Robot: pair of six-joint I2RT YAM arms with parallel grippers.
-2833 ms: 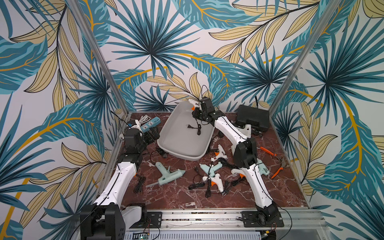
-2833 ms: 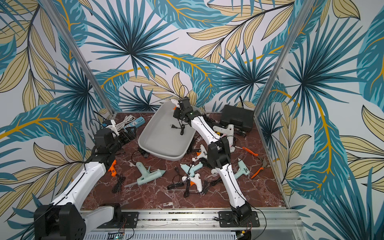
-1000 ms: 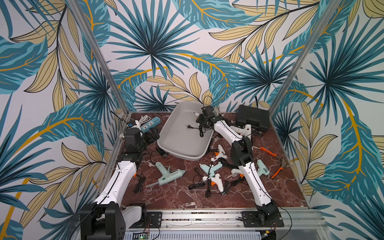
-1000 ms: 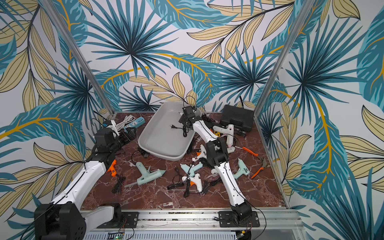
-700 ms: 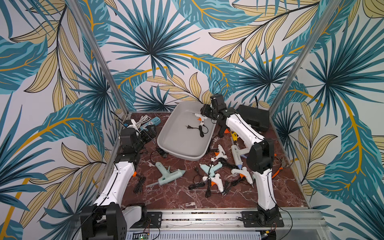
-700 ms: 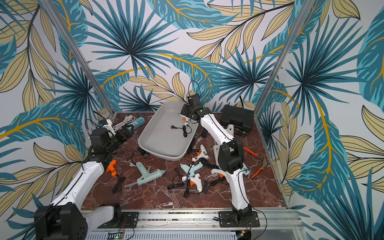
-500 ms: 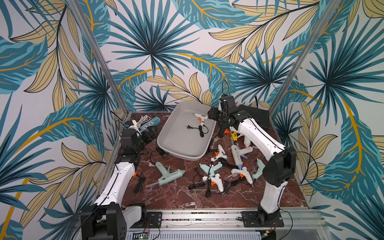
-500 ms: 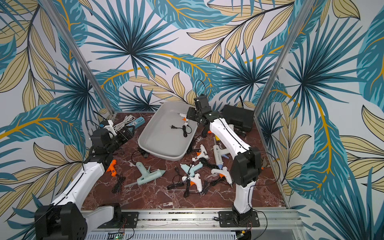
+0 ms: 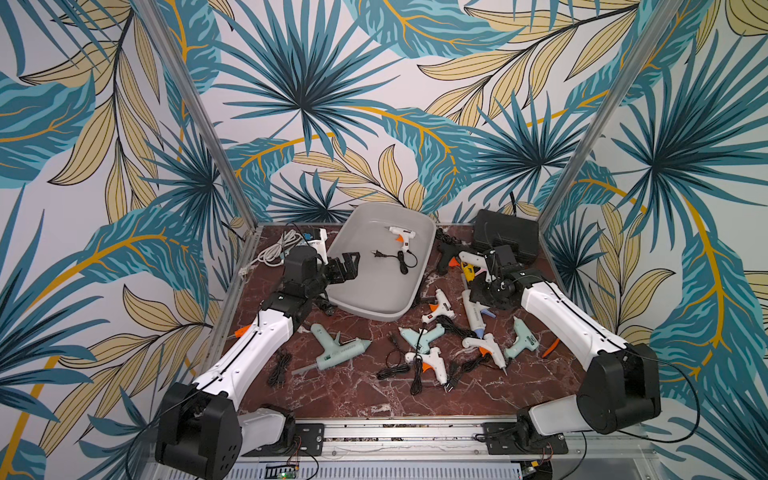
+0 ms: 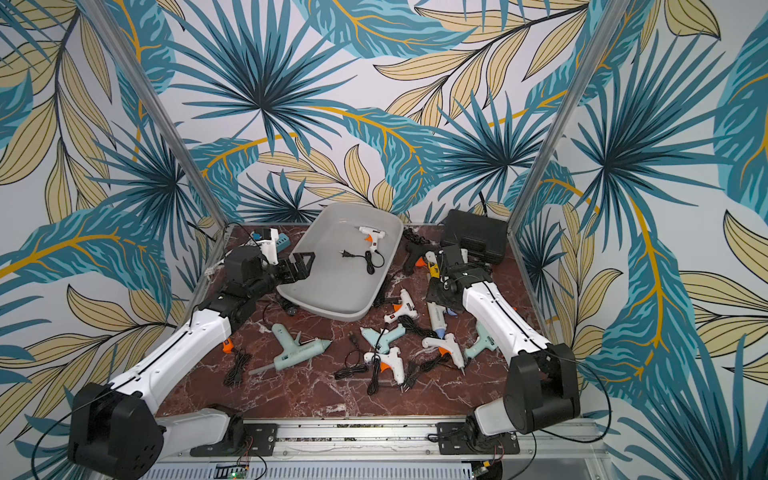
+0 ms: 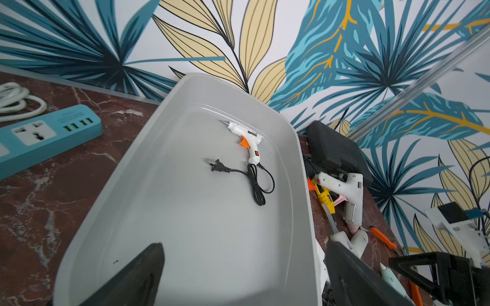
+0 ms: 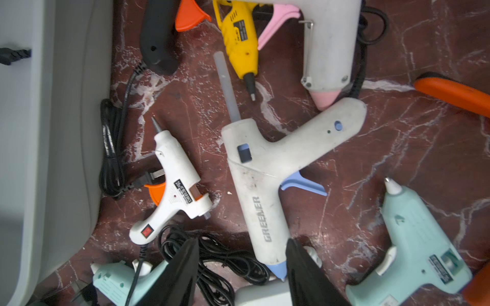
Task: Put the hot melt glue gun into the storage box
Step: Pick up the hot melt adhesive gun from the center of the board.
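The glue gun (image 9: 400, 235), white with an orange trigger, lies inside the storage box (image 9: 365, 291) near its 12 o'clock end. The left gripper (image 9: 346, 262) hovers at the box's 9 o'clock rim, jaws apart. The right gripper (image 12: 242, 273) hangs outside the box at 3 o'clock, jaws apart and empty.

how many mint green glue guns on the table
3: big mint gun in front of the tub; middle mint gun further right; right mint gun farthest right. More could be hidden.

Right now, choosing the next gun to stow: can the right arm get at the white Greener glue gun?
Probably yes: the right claw hangs open directly over the Greener glue gun, with nothing lying across it.
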